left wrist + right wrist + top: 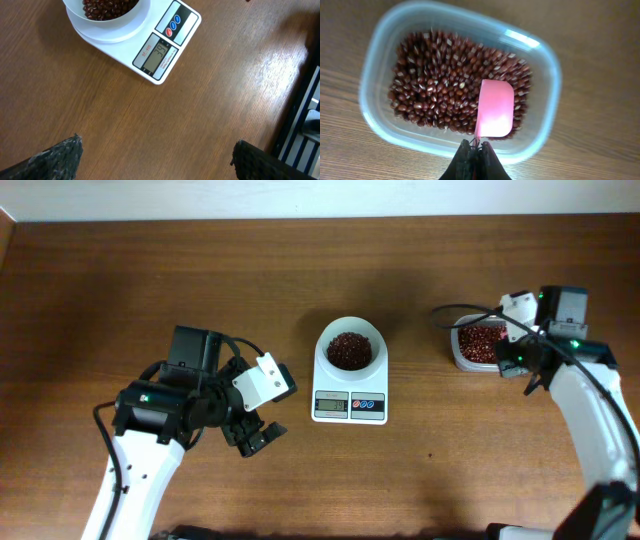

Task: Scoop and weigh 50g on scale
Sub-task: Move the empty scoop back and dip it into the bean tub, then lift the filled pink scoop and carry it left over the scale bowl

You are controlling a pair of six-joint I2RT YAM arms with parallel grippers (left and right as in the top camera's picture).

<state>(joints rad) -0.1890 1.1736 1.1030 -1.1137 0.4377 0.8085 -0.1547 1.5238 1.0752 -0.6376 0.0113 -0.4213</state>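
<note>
The white scale (350, 405) sits mid-table with a round white bowl (350, 345) of red beans on top; the left wrist view shows its display and buttons (162, 52). My left gripper (255, 435) hovers open over bare wood left of the scale, its fingertips (60, 155) far apart. My right gripper (476, 146) is shut on the handle of a pink scoop (496, 109). The scoop's empty bowl hangs over the red beans in the clear plastic container (540, 55) at the right (478, 343).
The wooden table (150, 280) stretches bare to the left and back. Black frame parts show at the table's edge (305, 115) in the left wrist view. The right arm (590, 410) runs along the right side.
</note>
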